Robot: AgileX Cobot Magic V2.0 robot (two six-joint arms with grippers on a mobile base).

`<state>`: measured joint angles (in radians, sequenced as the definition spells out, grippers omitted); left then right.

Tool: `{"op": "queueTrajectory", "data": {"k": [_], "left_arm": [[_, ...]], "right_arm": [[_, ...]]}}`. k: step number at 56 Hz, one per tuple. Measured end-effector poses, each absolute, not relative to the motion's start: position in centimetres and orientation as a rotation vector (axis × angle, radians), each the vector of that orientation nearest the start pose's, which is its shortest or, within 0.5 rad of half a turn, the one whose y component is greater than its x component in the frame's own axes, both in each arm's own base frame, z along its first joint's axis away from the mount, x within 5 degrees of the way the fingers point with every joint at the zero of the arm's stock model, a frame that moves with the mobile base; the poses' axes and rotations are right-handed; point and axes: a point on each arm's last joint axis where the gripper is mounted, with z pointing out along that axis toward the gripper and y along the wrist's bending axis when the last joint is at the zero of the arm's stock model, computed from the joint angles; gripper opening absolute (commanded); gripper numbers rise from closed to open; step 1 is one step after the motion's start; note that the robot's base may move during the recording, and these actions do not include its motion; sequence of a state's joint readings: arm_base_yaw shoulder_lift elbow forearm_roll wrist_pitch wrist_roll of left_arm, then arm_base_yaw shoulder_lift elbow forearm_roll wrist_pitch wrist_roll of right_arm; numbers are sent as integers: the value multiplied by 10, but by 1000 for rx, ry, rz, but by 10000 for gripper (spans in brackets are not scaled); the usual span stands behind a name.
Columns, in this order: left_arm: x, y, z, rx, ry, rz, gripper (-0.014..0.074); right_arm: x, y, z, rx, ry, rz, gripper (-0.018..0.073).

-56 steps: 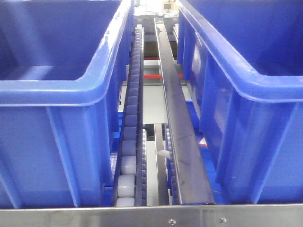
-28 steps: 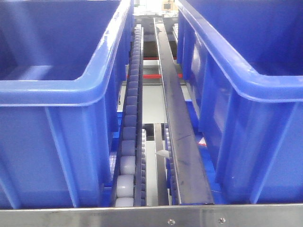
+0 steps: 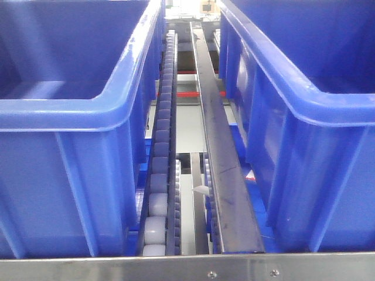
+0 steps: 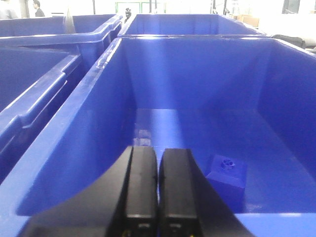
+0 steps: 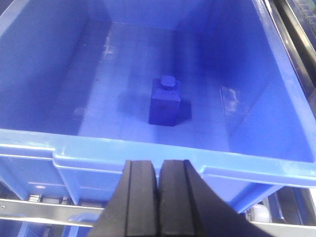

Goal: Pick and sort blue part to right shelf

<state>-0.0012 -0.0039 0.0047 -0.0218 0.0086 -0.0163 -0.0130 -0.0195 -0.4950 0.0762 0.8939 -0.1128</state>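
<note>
Right wrist view: right gripper (image 5: 158, 197) jaws pressed together, holding nothing, poised just outside the near rim of a blue bin (image 5: 148, 155); beyond them, one blue part (image 5: 165, 101) upright on that bin's floor. Left wrist view: left gripper (image 4: 157, 190) jaws likewise clenched and empty, over the near wall of another bin (image 4: 74, 148), with a second blue block (image 4: 226, 170) lying on its floor just right of the jaws. Front view: two bins flanking a roller track (image 3: 161, 146) and metal rail (image 3: 225, 170). Stage undecided: consistent either with a part awaiting pickup or with one already delivered; which bin stands on the right shelf not determinable.
</note>
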Motion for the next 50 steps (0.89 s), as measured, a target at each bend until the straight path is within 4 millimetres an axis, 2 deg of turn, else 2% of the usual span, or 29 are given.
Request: {"op": "queueTrajectory", "data": {"k": [33, 38, 50], "left_arm": [[56, 0, 211, -27, 1491, -32, 123], [56, 0, 211, -27, 1491, -32, 123], [56, 0, 211, -27, 1491, -32, 123]], "right_arm": [[2, 5, 286, -86, 1846, 0, 57], [15, 7, 277, -66, 1784, 41, 57], [44, 5, 230, 5, 1683, 77, 57]]}}
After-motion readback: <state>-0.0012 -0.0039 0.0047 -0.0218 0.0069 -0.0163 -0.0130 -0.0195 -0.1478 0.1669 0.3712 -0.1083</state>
